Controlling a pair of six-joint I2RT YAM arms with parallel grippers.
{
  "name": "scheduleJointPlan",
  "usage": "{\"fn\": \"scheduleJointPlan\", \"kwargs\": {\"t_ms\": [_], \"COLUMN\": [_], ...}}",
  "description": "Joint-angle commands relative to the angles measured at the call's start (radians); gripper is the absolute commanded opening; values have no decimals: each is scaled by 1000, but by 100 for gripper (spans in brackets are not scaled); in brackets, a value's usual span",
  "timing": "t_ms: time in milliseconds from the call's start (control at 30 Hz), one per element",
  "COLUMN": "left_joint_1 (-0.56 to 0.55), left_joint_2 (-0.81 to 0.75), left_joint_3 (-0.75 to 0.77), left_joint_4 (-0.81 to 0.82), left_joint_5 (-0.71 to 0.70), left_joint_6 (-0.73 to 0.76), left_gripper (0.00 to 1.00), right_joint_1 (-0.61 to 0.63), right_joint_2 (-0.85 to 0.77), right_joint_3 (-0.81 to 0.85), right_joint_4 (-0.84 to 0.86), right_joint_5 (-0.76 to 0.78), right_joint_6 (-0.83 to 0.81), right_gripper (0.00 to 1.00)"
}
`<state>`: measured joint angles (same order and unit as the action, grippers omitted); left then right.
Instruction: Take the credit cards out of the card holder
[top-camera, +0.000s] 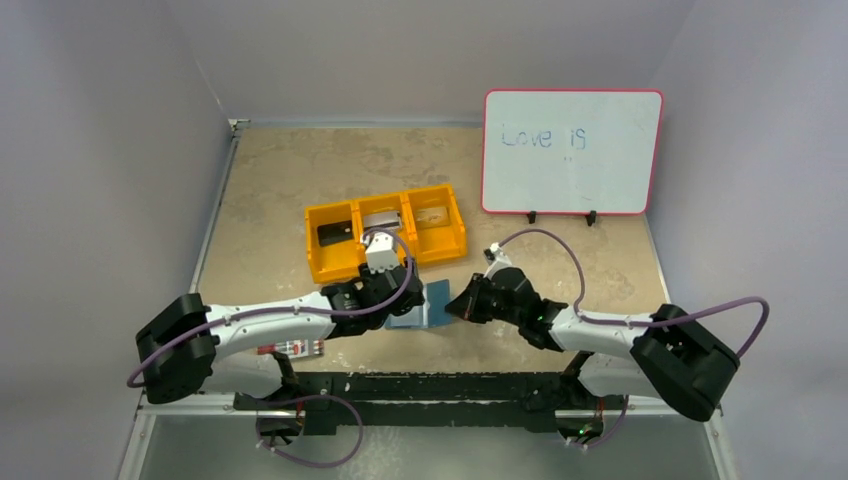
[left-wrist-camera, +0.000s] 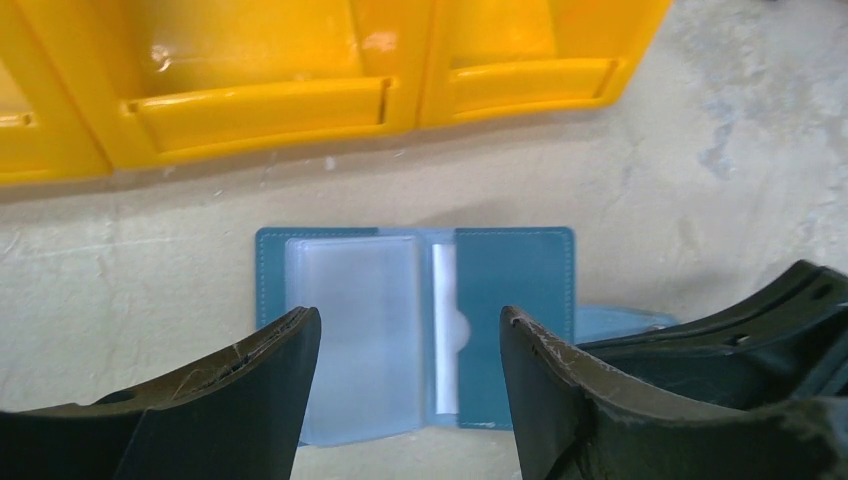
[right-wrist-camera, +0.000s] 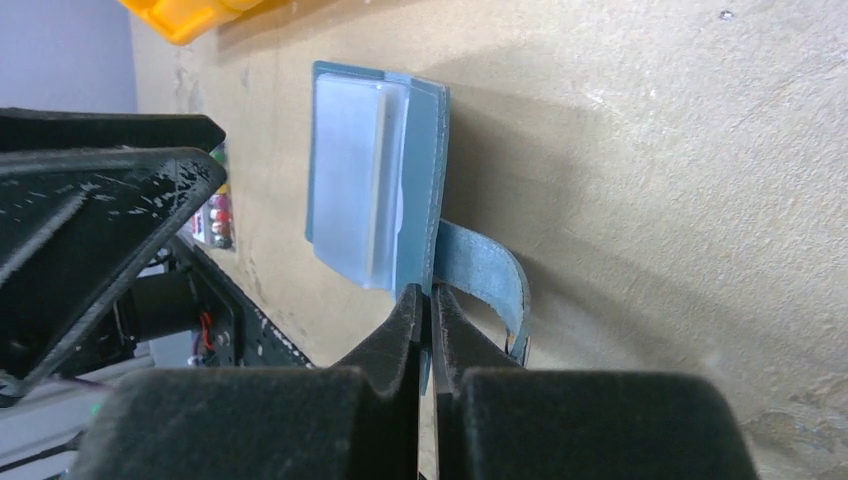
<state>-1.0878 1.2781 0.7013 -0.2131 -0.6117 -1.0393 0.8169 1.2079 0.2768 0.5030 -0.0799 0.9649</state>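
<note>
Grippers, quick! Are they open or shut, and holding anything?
Left gripper: open, holding nothing.
Right gripper: shut on the edge of the card holder.

We see the orange bin (left-wrist-camera: 260, 115) walling the far side of the card holder (left-wrist-camera: 420, 300), a thin strip of bare desk (left-wrist-camera: 150, 200) between them, our right hand (right-wrist-camera: 428, 300) pinched on its right edge, its left edge unblocked, our left hand (left-wrist-camera: 410, 320) straddling it overhead with fingers spread.

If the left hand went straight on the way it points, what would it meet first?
Most likely the open holder, lying flat right ahead of the open left hand; depth is hard to judge.
</note>
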Motion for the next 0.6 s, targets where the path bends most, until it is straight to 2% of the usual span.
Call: {"fn": "scheduleJointPlan", "kwargs": {"t_ms": [0, 100, 267, 467, 567], "left_joint_1": [1, 1, 0, -1, -1], "left_joint_2": [-23, -33, -68, -82, -80], "left_joint_3": [-50, -84, -140, -230, -287], "left_joint_4": [-27, -23, -16, 29, 66], "left_joint_5": [-25, -7, 25, 96, 125], "left_joint_6": [-36, -49, -57, -78, -90], "left_gripper": [66, 66, 62, 54, 50], "right_joint_1": [-1, -1, -1, -1, -2], "right_joint_2": [64, 92, 38, -16, -1], "right_joint_3": [50, 48, -32, -37, -16], "right_joint_4": [-65, -95, 27, -84, -131], "right_joint_5": [-20, -33, -80, -47, 9], "right_joint_6": [-48, -87, -52, -24, -31], "right_gripper": [0, 0, 0, 4, 9]}}
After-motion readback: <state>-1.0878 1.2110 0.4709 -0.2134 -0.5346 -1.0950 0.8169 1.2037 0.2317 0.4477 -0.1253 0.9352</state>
